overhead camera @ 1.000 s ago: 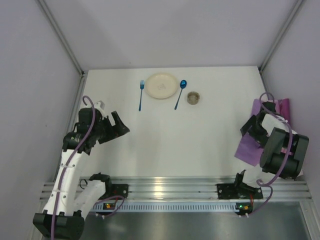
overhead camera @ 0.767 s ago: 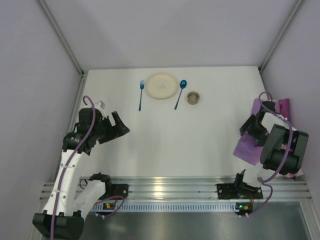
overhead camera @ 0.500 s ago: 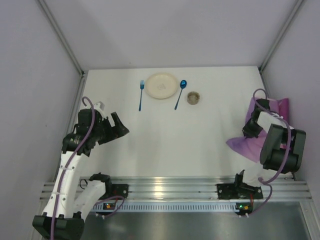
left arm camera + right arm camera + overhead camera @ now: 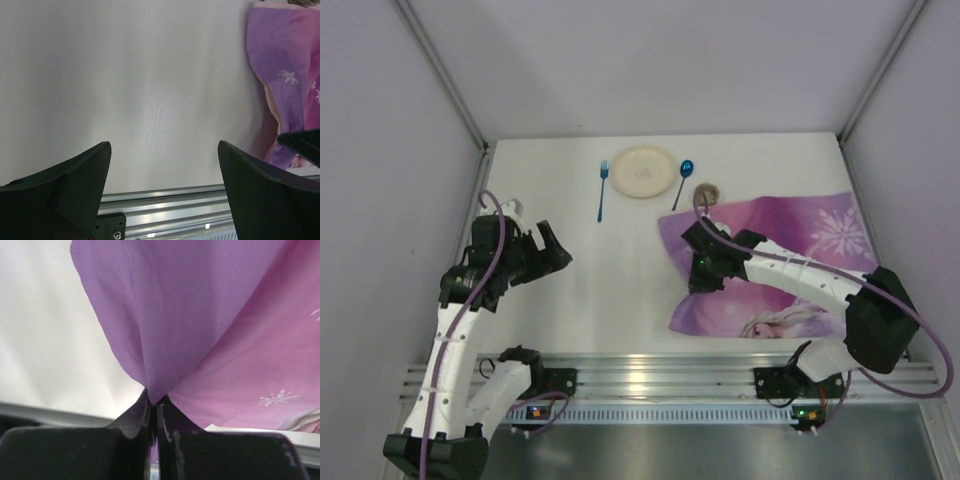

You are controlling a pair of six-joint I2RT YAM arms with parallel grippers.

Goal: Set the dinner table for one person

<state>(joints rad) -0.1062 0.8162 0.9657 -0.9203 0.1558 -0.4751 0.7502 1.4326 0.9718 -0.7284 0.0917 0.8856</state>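
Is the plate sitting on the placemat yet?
No, the plate rests on the bare table, apart from the placemat's far left corner.

A purple placemat (image 4: pixel 790 225) lies spread near fork (image 4: pixel 602 190), plate (image 4: pixel 643 172), spoon (image 4: pixel 680 188) and cup (image 4: pixel 707 190).

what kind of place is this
Probably a lab test booth, not a home: a white table boxed in by plain walls, with a left robot arm and right arm bolted to a metal rail.

Soft, even light from above
The white table (image 4: pixel 620 290) is bright, with faint shadows. The rail (image 4: pixel 640 372) glints, and a pale sheen crosses the table in the left wrist view.
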